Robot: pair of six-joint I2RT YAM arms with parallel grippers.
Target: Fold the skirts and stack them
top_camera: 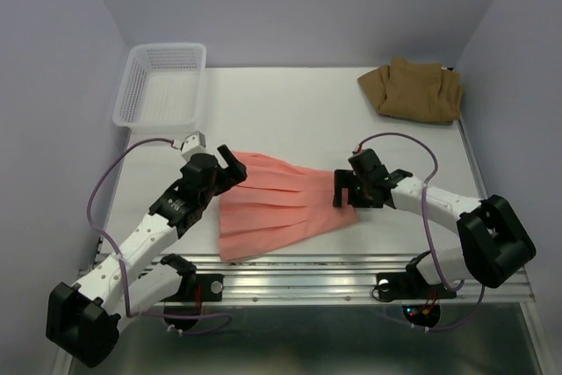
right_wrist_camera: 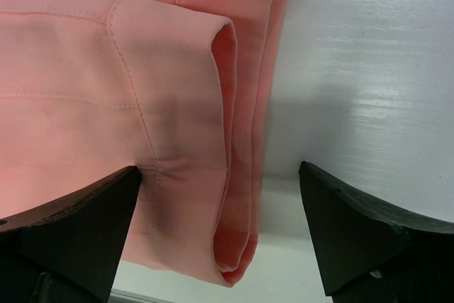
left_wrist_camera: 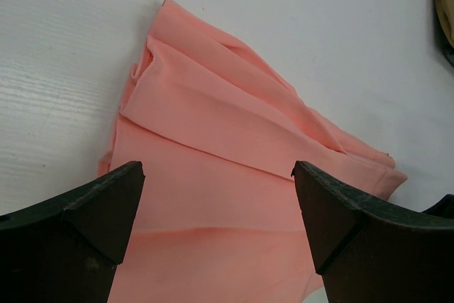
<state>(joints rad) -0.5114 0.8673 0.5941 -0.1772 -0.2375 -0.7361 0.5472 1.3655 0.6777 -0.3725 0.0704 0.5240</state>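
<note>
Top external view: both arms bend inward over the surface point(top_camera: 299, 120); left end effector point(top_camera: 233, 167) hovers and right end effector point(top_camera: 344, 191) is down at the surface, both released, jaws wide, at opposite ends of the salmon-pink skirt point(top_camera: 281, 206). Skirt lies flat mid-surface, long axis left-right, narrow end pointing right.

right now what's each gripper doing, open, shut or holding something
Left gripper: open, holding nothing, over the pink skirt.
Right gripper: open, holding nothing, at the same skirt's folded edge.
</note>
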